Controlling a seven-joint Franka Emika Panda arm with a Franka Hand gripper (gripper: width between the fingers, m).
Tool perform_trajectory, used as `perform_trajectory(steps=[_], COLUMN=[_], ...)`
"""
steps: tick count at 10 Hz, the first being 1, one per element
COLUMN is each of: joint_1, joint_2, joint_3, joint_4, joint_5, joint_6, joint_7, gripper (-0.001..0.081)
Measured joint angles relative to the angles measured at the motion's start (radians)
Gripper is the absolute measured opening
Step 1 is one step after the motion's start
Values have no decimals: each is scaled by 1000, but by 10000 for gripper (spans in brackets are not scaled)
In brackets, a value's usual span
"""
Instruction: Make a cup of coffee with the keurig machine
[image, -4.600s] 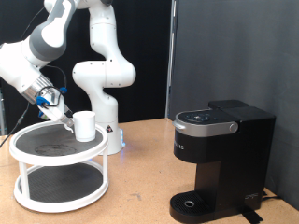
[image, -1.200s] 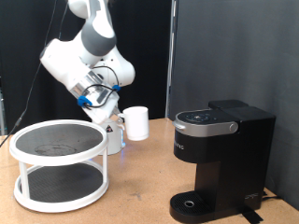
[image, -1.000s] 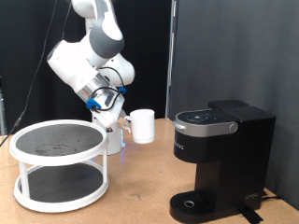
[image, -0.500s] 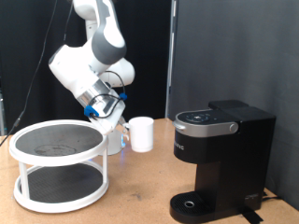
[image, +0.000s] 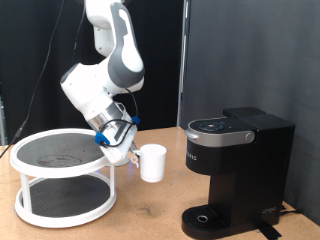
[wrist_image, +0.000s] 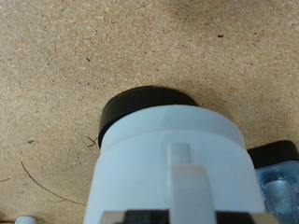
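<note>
left of the keurig machine, the tool grips the cup above the bench. keeping it upright and clear of the machine's front looks wise.

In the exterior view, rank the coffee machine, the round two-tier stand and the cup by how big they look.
1. Coffee machine.
2. Round two-tier stand: somewhat smaller, and neither seems much nearer the camera.
3. Cup, clearly smallest, held by the gripper.
</note>
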Motion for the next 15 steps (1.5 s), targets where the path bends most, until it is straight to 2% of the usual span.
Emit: perform_trajectory(steps=[6,11,15], joint_1=[11,21,49], joint_2=[139,169,208], joint_3=[32,99,169], joint_4=[60,81,93], joint_5=[119,206,273], joint_6=[27,33,99], joint_7=[-76,-131,-131], gripper=[3,3,3])
